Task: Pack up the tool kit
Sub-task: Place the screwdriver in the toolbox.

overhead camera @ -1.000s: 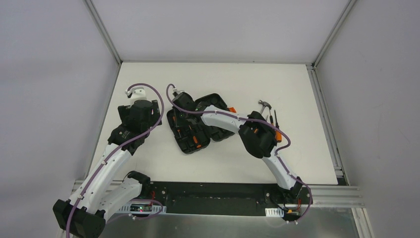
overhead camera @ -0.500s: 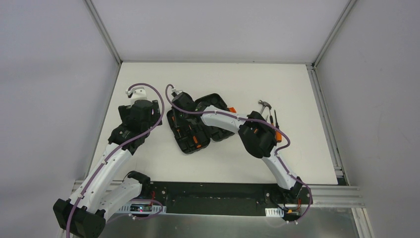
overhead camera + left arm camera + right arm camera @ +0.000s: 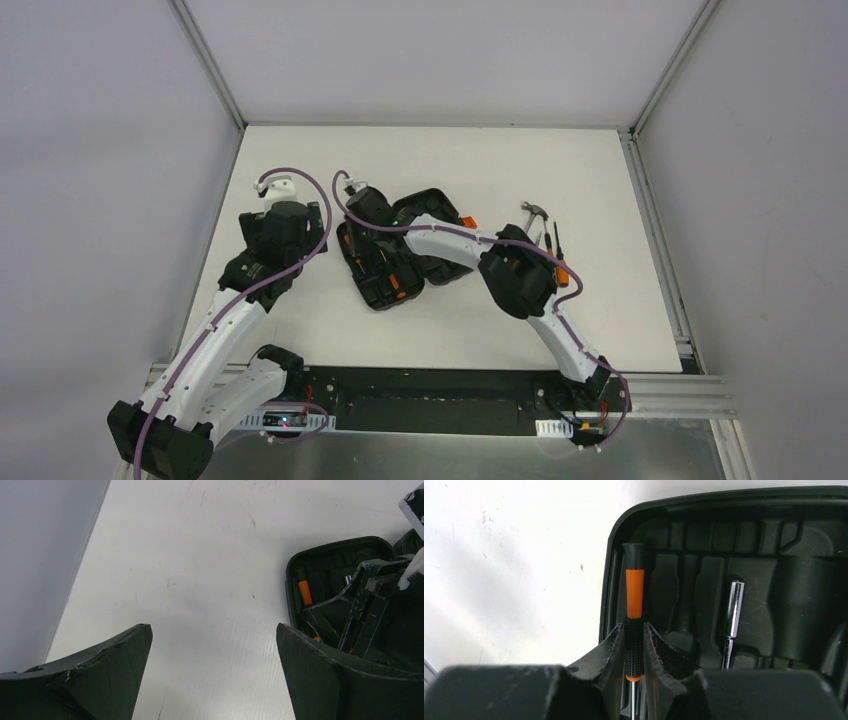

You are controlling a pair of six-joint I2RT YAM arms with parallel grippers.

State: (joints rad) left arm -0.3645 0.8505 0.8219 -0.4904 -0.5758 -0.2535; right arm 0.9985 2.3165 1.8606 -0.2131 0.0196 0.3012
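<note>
Screwdriver [image 3: 634, 587] gripped in R tool [image 3: 634, 632], over case [image 3: 774, 535].

Black case [image 3: 385, 292], lid open; right gripper [image 3: 362, 213] over its far-left corner, left gripper [image 3: 285, 207] off its left side, hammer [image 3: 535, 212] and 2 screwdrivers [image 3: 557, 252] off its right.

One black hinged case [image 3: 378, 298] lies open on the desk [image 3: 300, 160]. Outside it lie one hammer [image 3: 535, 211] and two slim screwdrivers [image 3: 561, 268]. Within its rim one orange-and-black screwdriver [image 3: 634, 587] and one steel shaft [image 3: 733, 607] show clearly; the other orange-handled pieces [image 3: 397, 282] cannot be counted.
</note>
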